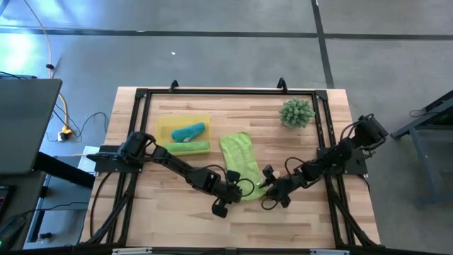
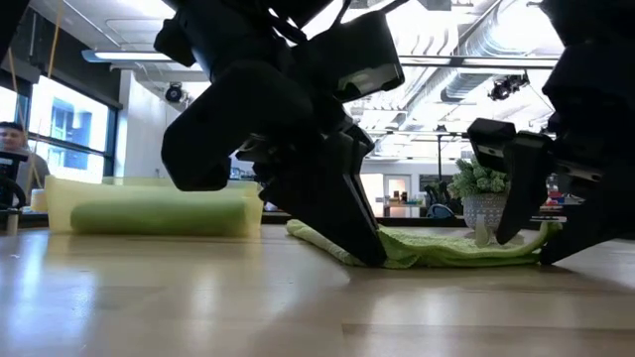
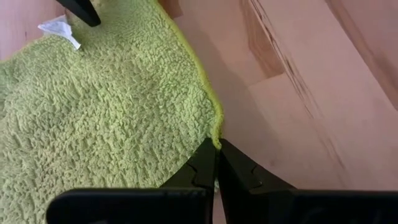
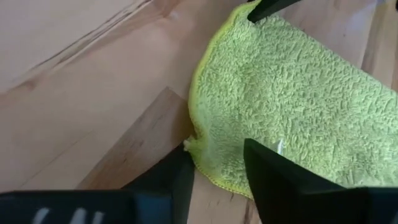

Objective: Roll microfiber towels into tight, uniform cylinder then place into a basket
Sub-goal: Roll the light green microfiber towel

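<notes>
A lime green towel lies spread flat on the wooden table, its long side running from far to near. My left gripper is at the towel's near left corner and is shut on its edge. My right gripper is open at the near right corner, one finger on either side of it. The yellow basket at the far left holds a rolled teal towel. A rolled lime green towel lies along the basket's near wall. My left gripper pinches the towel's hemmed edge between its two shut fingers, at the near left corner. The fingers come in low and slanting from the table's left. The towel lies flat and slack on the table. My right gripper: one of its open fingers touches the towel.
A spiky green plant in a white pot stands at the far right. A black frame borders the table. A small white tag sticks out of the towel's edge. A person shows in the room, far left in the low view.
</notes>
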Motion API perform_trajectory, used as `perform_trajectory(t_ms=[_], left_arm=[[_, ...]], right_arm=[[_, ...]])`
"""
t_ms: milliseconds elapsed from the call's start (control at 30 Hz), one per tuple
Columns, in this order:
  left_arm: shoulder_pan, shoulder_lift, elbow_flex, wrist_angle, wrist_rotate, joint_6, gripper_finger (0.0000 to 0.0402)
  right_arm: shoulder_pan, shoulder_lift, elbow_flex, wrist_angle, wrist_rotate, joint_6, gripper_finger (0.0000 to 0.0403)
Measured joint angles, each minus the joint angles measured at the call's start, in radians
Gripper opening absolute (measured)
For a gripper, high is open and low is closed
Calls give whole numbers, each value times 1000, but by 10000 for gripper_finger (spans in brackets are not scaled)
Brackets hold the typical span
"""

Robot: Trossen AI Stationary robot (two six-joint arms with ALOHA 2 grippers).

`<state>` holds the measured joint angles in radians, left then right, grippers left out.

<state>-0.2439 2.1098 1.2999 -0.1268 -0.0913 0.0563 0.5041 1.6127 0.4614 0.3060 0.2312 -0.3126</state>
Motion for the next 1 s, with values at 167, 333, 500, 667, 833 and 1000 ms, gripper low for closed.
perform_trajectory(t_ms=[167, 333, 500, 667, 833, 1000], left_arm=[[-11, 0, 0, 3, -7, 6, 1], [-15, 0, 0, 16, -7, 44, 1], [-19, -16, 2, 19, -7, 52, 1], [-23, -47, 3, -15, -3, 27, 1], [-26, -73, 2, -83, -15, -58, 1], [-27, -99, 2, -128, -89, -207, 1]], right_arm=[[0, 1, 0, -12, -31, 0, 70], [-14, 1, 0, -28, -86, 128, 7], [-32, -11, -3, -13, -133, 298, 3], [-70, -55, -5, 17, -246, 348, 1], [-122, -82, 19, 20, -269, 435, 1], [-158, -77, 52, 27, -264, 470, 0]])
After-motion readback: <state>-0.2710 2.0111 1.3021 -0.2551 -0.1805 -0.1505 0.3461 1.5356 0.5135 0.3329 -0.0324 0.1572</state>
